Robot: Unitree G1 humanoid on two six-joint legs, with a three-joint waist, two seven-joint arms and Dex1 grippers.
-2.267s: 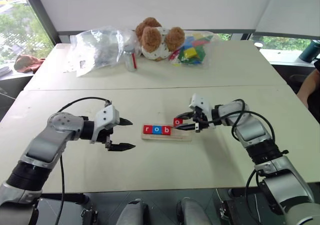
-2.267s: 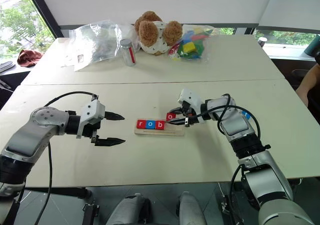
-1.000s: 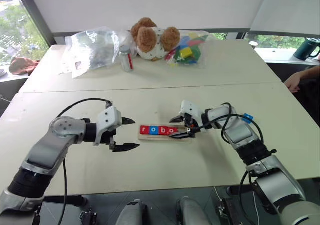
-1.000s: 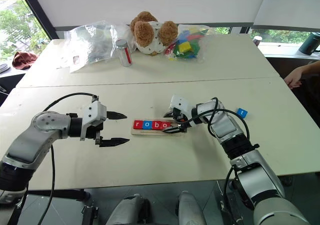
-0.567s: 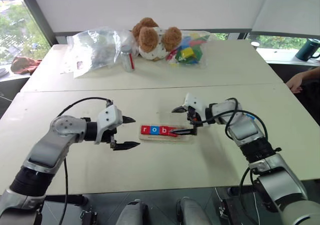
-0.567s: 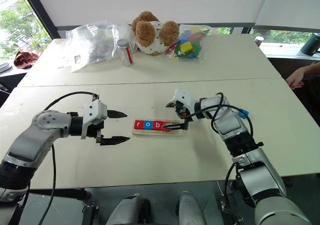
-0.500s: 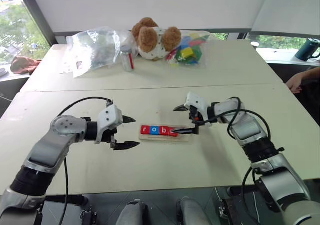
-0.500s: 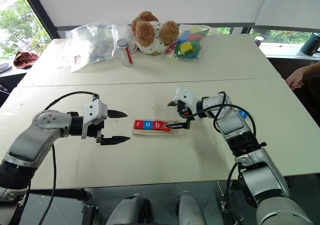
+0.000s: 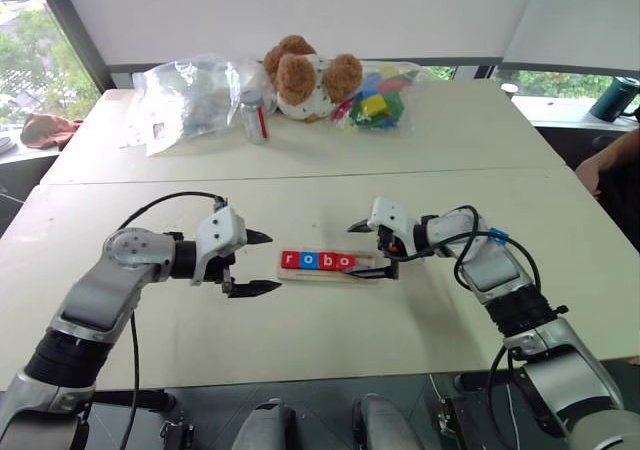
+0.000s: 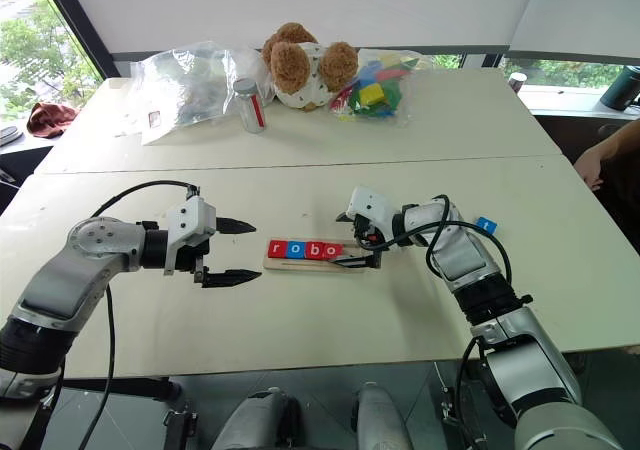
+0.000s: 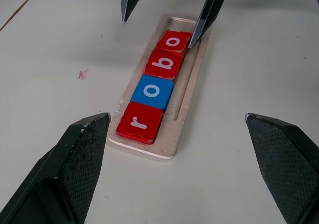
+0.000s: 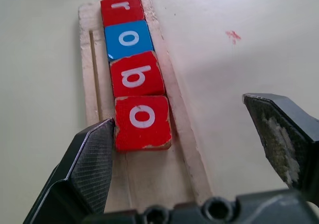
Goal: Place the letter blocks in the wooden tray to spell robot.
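Observation:
The wooden tray [image 9: 368, 268] lies at the middle of the table. Four letter blocks sit in it in a row: red r [image 9: 291, 261], blue o [image 9: 309, 261], red b [image 9: 327, 261] and red o [image 12: 142, 122]. My right gripper [image 9: 358, 251] is open at the tray's right end, straddling the red o, one finger [image 12: 92, 157] against that block's side. My left gripper [image 9: 274, 262] is open and empty just left of the tray. Another blue block [image 10: 484, 226] lies on the table beyond my right forearm; its letter cannot be read.
At the far side of the table are a teddy bear [image 9: 305, 75], a clear plastic bag [image 9: 190, 95], a small bottle [image 9: 254, 118] and a bag of coloured toy blocks [image 9: 378, 100]. A person's arm [image 9: 605, 165] shows at the right edge.
My right gripper set the red o down as the fourth block in the tray, opened and let go. My left gripper stayed in place. The camera shifted a little.

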